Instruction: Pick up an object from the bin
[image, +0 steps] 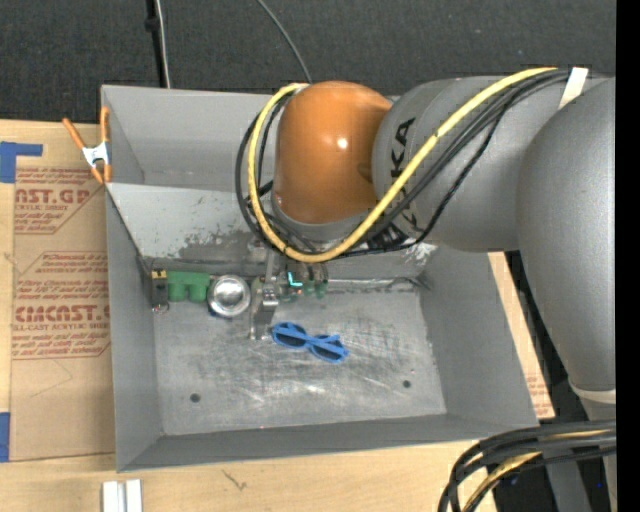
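My gripper (263, 322) reaches down below the orange wrist cover to the bin floor, near the middle of the back wall. Its tip stands just left of a pair of small blue toy glasses (310, 342) lying flat on the floor. A shiny silver round piece (228, 295) lies directly to the gripper's left, close to touching it. It looks joined to a green part (183, 288) with a black end (158, 287) further left, along the foot of the back wall. Nothing shows held in the gripper.
The thick grey arm and its yellow cable span the bin's upper right and hide the back right corner. The front half of the bin floor is bare scratched metal.
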